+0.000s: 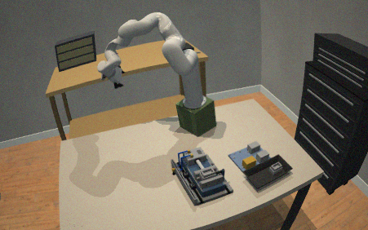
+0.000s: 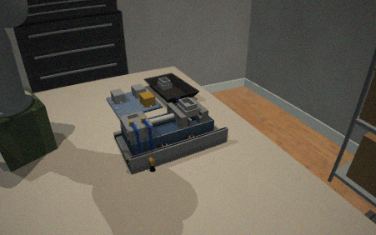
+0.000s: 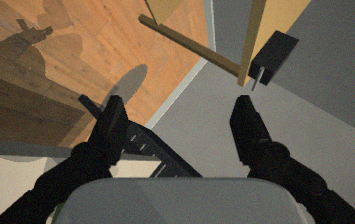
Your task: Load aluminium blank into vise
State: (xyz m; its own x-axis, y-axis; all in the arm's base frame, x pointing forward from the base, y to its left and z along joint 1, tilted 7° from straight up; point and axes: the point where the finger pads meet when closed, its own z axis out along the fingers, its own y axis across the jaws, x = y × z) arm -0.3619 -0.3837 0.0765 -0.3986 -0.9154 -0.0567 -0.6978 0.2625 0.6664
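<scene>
From up here my gripper point(image 1: 118, 85) hangs spread wide and empty, far from the vise point(image 1: 201, 175) and infeed plate point(image 1: 237, 157), where the aluminium blanks point(image 1: 254, 147) sit low across the worktop point(image 1: 102, 196).

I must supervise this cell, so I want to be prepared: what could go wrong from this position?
1. A finished part sits on the vise; seating a blank before removing it could cause a collision.
2. The brass blank lies close beside the aluminium blanks on the infeed plate, so the open gripper fingers may bump it.
3. The gripper hangs far away, so the approach is long.
</scene>
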